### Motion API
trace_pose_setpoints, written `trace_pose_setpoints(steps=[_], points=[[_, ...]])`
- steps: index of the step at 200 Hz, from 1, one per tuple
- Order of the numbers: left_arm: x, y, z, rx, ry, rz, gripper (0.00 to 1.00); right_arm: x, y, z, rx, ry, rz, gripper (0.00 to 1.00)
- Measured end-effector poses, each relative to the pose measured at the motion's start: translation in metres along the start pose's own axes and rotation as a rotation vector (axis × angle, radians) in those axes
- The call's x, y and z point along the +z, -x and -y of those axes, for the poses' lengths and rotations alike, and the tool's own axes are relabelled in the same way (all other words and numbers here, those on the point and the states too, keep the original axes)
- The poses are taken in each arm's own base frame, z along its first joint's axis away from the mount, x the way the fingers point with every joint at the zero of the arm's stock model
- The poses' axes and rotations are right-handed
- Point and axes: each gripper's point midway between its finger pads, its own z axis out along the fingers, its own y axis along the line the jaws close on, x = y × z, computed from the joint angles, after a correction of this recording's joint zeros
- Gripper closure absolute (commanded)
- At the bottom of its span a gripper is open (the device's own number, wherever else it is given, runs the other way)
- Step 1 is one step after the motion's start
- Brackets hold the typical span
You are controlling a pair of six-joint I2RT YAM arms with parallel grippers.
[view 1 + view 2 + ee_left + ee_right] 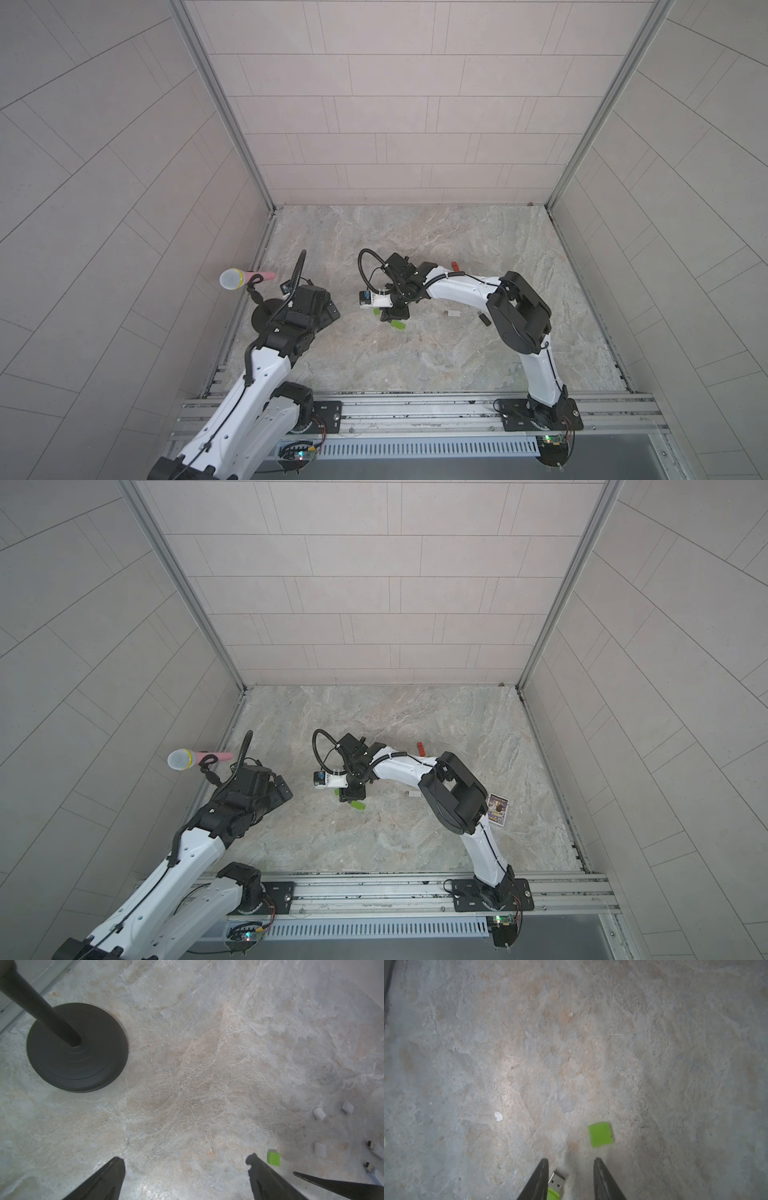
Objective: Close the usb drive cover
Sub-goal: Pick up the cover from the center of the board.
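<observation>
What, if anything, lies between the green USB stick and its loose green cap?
Nothing visible. In the right wrist view only bare tabletop separates the metal plug of the green USB drive from the green cap, and the drive lies between the parted fingers of the right gripper.

White arm links [457,286], black joints [519,320], ribbed black cables [298,270] (perhaps camera leads), dark tapered fingers [538,1182]

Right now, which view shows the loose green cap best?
The right wrist view: the green cap lies large and unobstructed. The left wrist view shows it smaller; in both top views it is a tiny, partly hidden sliver.
</observation>
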Motion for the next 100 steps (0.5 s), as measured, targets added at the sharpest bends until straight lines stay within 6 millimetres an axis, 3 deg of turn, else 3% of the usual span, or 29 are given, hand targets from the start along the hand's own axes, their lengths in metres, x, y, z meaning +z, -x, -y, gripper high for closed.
trace_pose_setpoints(steps=[100], points=[[-0.011, 0.012, -0.006, -0.032, 0.004, 0.072, 0.0, 0.021, 0.004, 0.021, -0.041, -0.015, -0.014, 0.64]])
